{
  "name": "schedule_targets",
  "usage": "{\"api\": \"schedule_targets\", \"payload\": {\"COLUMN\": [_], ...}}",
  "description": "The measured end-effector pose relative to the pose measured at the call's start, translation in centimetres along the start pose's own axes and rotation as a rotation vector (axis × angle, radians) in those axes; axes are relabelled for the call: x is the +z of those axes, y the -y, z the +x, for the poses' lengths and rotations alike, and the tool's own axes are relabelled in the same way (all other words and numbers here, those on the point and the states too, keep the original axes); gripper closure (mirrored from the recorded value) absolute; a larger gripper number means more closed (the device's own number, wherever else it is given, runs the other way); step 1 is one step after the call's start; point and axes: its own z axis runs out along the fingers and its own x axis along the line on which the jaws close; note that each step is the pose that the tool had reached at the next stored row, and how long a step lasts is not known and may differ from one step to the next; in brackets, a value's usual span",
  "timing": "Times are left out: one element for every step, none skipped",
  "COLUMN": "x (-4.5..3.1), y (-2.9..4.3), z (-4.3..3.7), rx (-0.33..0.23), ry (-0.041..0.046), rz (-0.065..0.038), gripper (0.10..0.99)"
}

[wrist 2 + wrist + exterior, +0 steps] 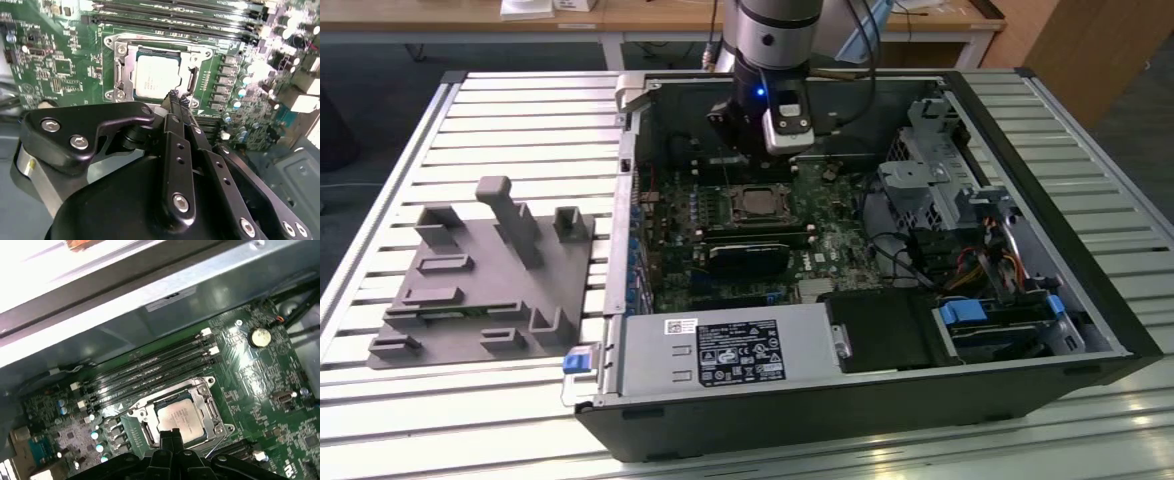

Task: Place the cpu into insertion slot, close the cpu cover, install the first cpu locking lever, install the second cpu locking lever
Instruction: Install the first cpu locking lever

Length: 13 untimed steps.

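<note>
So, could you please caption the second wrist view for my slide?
Shut gripper close beside the cpu on the green motherboard.

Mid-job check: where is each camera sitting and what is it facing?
Exterior view: off the arm, looking down into the open computer case; the arm shows.
First wrist view: on the wrist, facing the cpu past the gripper.
Second wrist view: on the wrist, facing the cpu over the gripper's linkage.
Shared: both wrist views show cpu and gripper.
</note>
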Motion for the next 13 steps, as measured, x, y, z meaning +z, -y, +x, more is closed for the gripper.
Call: {"api": "schedule_targets", "payload": {"x": [0.00, 0.00, 0.00, 0.00, 0.00, 0.00, 0.00, 0.00, 0.00, 0.00, 0.01, 0.01, 0.01], "y": [0.00, 0.00, 0.00, 0.00, 0.00, 0.00, 0.00, 0.00, 0.00, 0.00, -0.01, 0.00, 0.00], "z": [0.00, 0.00, 0.00, 0.00, 0.00, 0.00, 0.00, 0.00, 0.00, 0.00, 0.00, 0.00, 0.00], "rx": [-0.017, -0.033, -0.050, -0.066, -0.082, -0.098, -0.115, -0.130, -0.145, -0.159, -0.172, -0.184, -0.196], "ry": [-0.0001, -0.0002, -0.0004, -0.0005, -0.0005, -0.0004, -0.0002, 0.0000, 0.0001, 0.0006, 0.0013, 0.0022, 0.0034], "rz": [0.000, 0.001, 0.001, 0.002, 0.002, 0.002, 0.002, 0.002, 0.002, 0.002, 0.001, 0.001, 0.000], "gripper": [0.965, 0.965, 0.965, 0.965, 0.965, 0.965, 0.965, 0.965, 0.965, 0.965, 0.965, 0.965, 0.965]}}
